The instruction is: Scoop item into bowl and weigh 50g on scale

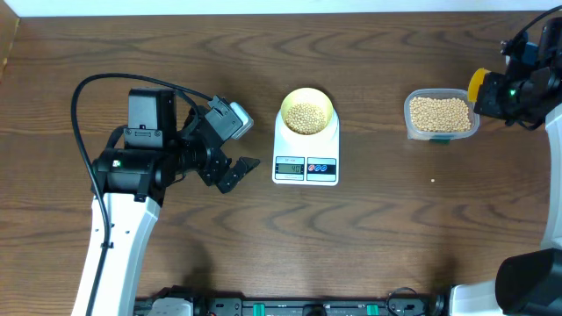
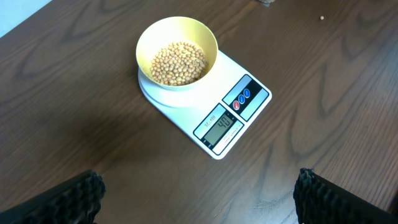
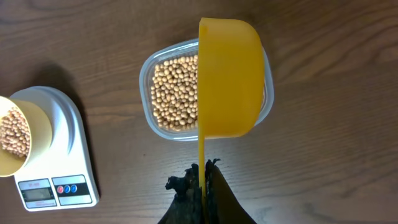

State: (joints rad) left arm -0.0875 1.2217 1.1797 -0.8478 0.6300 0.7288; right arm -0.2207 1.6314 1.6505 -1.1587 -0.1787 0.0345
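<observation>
The pale-yellow bowl point(image 1: 306, 112) stands on the white scale point(image 1: 306, 162), holding tan beans point(image 2: 179, 63). The scale point(image 2: 211, 106) shows its grey display lit, with red and blue buttons beside it. More beans fill a clear plastic tub point(image 1: 441, 115) at the right. My right gripper point(image 3: 203, 174) is shut on the handle of a bright yellow scoop point(image 3: 231, 78), held on its side above the tub point(image 3: 168, 93). The scoop point(image 1: 477, 85) shows at the tub's right end in the overhead view. My left gripper point(image 2: 199, 199) is open and empty, left of the scale, fingers wide apart.
A single stray bean point(image 1: 433, 181) lies on the wooden table below the tub. The left arm's black cable point(image 1: 88, 105) loops over the table at the left. The right arm's base point(image 1: 527, 281) stands at the front right corner.
</observation>
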